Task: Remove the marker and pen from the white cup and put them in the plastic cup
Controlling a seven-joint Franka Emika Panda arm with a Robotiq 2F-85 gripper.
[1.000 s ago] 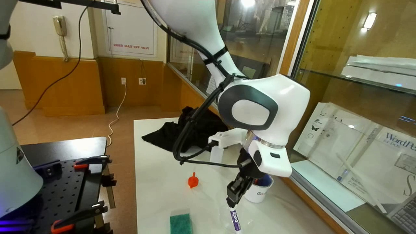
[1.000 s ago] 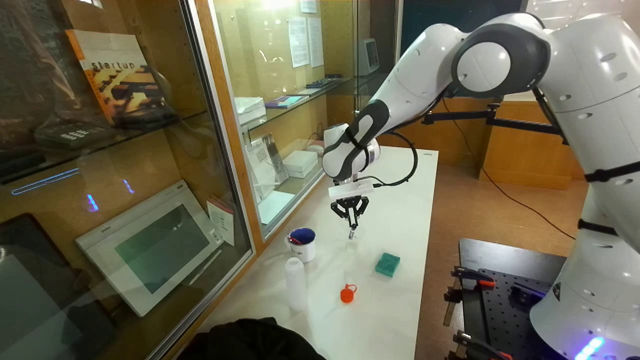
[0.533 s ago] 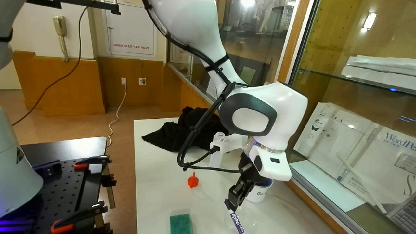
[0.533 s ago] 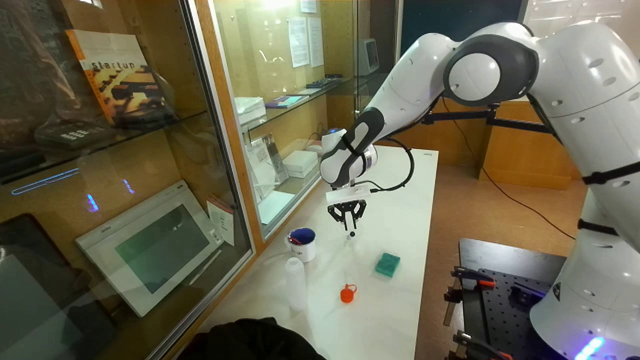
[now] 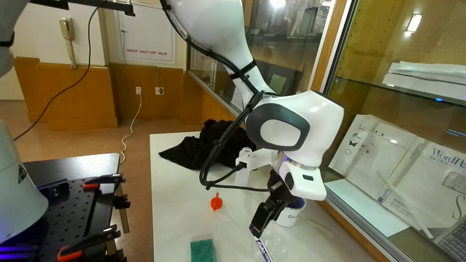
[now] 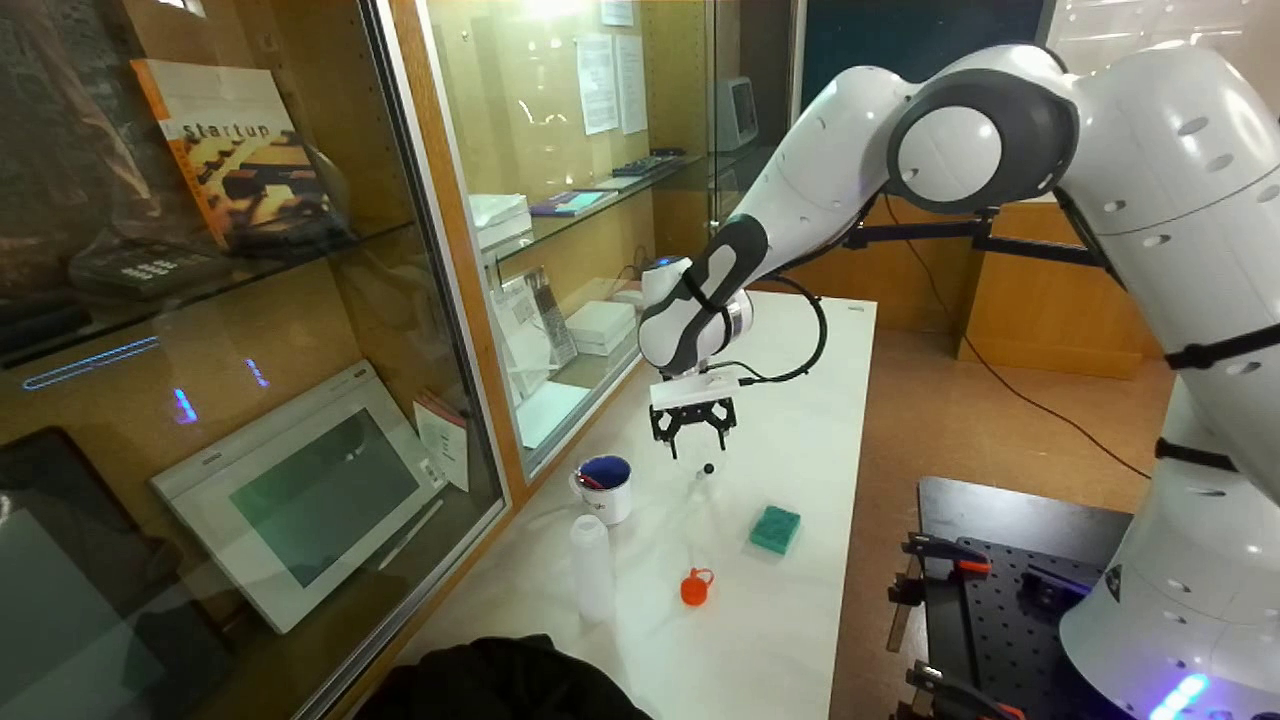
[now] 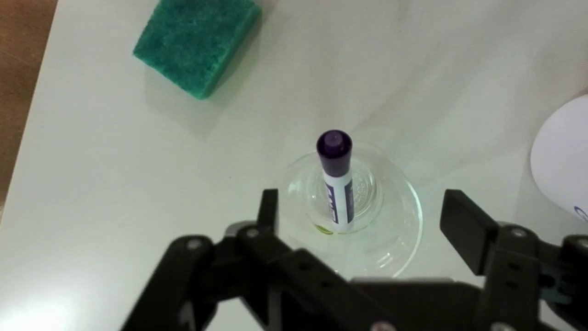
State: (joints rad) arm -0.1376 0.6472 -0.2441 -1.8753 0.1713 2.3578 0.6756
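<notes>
Plainly, claw [image 7: 362,206] wide, holding nothing; marker [image 7: 339,186] in plastic cup [image 7: 400,216], centre of wrist view. A straight upward exit, brushing neither, should serve best.

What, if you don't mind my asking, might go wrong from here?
The purple-capped marker leans in the clear plastic cup, so a bump might tip both. The claw hangs open close above them; drifting sideways could supply that bump. Little of the red pen shows in the white mug, so gripping it may jostle the mug.
</notes>
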